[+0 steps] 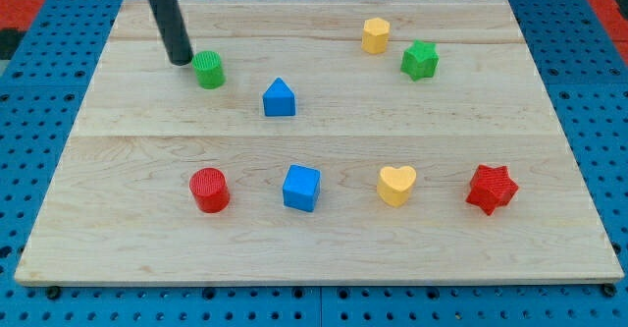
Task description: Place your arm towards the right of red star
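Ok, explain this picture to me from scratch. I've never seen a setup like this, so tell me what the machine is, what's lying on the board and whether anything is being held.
There is one picture, from one camera looking down at a slant on a wooden board that lies on a blue pegboard.

The dark rod coming in from the view's top left is the arm's end effector. It has no claw and holds nothing; it only pushes blocks with its lower end. My tip rests on the board just left of the green cylinder.

Eight blocks lie loose. In the upper half are the green cylinder, a blue house-shaped block, a yellow hexagon and a green star. In the lower row, from left to right, are a red cylinder, a blue cube, a yellow heart and the red star, which is far from the tip.
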Controlling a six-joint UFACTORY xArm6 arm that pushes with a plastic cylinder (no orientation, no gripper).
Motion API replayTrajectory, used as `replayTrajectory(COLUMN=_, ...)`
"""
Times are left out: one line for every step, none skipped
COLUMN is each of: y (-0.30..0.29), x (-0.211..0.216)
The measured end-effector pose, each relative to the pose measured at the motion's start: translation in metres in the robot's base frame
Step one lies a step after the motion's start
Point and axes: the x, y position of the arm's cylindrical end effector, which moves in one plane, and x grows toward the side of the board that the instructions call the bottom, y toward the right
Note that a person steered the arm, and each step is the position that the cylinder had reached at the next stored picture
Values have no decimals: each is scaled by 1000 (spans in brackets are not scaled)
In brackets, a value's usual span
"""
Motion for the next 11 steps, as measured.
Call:
replayTrajectory(y=50, x=23)
replayTrajectory(y=71, x=29)
replayTrajectory(y=88, x=-5)
replayTrajectory(y=161, x=5)
replayTrajectory(y=223, x=29)
replayTrajectory(y=237, x=116)
replayTrajectory(y=319, x=122)
replayTrajectory(y=372, x=166)
replayTrajectory(y=424, x=186)
replayTrajectory(y=422, x=214)
replayTrajectory(y=379, x=248)
